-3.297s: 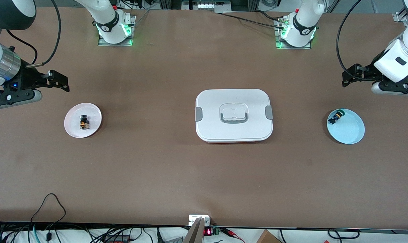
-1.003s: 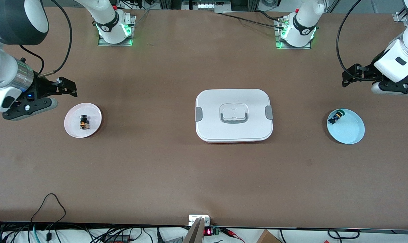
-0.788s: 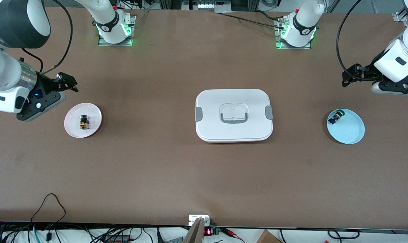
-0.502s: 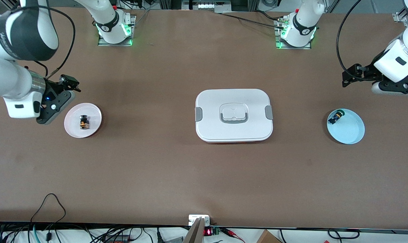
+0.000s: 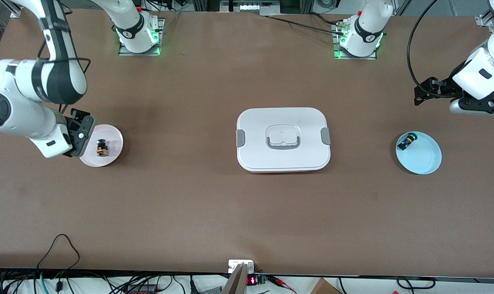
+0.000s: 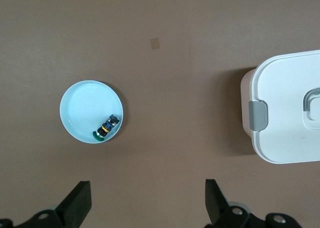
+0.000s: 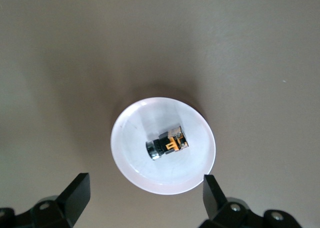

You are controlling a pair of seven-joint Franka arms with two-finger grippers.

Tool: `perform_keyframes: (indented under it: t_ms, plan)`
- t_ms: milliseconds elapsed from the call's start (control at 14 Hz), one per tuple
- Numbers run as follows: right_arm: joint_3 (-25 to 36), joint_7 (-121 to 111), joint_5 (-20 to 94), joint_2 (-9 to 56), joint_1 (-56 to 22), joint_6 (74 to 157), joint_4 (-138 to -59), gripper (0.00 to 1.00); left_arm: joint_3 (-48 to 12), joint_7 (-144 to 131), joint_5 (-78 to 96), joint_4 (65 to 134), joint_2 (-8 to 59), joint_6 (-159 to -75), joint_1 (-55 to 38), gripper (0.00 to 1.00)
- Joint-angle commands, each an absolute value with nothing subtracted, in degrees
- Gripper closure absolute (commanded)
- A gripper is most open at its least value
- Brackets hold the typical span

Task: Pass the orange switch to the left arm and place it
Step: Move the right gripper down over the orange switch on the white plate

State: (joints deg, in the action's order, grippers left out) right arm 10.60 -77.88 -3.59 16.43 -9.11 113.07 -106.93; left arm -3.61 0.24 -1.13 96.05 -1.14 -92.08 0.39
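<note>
The orange switch lies on its side in a small pink plate toward the right arm's end of the table. It shows in the right wrist view in the middle of the plate. My right gripper hangs over the plate's rim, pointing down, open and empty. The white box stands shut at the table's middle. My left gripper waits open and empty over bare table at the left arm's end.
A light blue plate at the left arm's end holds a small black piece with blue, yellow and green parts. The left wrist view shows that plate, the piece and the box's corner.
My right arm has swung in toward the pink plate and turned its wrist down, so the gripper now hangs over the plate's rim. The left arm has not moved.
</note>
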Motion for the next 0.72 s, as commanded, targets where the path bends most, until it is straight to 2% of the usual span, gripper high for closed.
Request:
perform_keyframes:
  t_ms: [0,287,645]
  plan:
    - [10.2,-87.6,-4.31,18.8,-7.74,117.76,-107.67,0.0,-3.69,-0.26,-2.02,95.71,-1.76,-91.23,0.09,0.0]
    - [10.11,-99.72,-3.52,23.89,-6.68,122.68,-108.45,0.0,-3.69,-0.35,-2.02,95.8,-1.76,-91.23,0.09,0.0]
    - [10.02,-107.48,-3.34,25.49,-6.06,133.84,-113.54,0.0,-3.69,-0.26,-2.02,95.8,-1.76,-91.23,0.09,0.0]
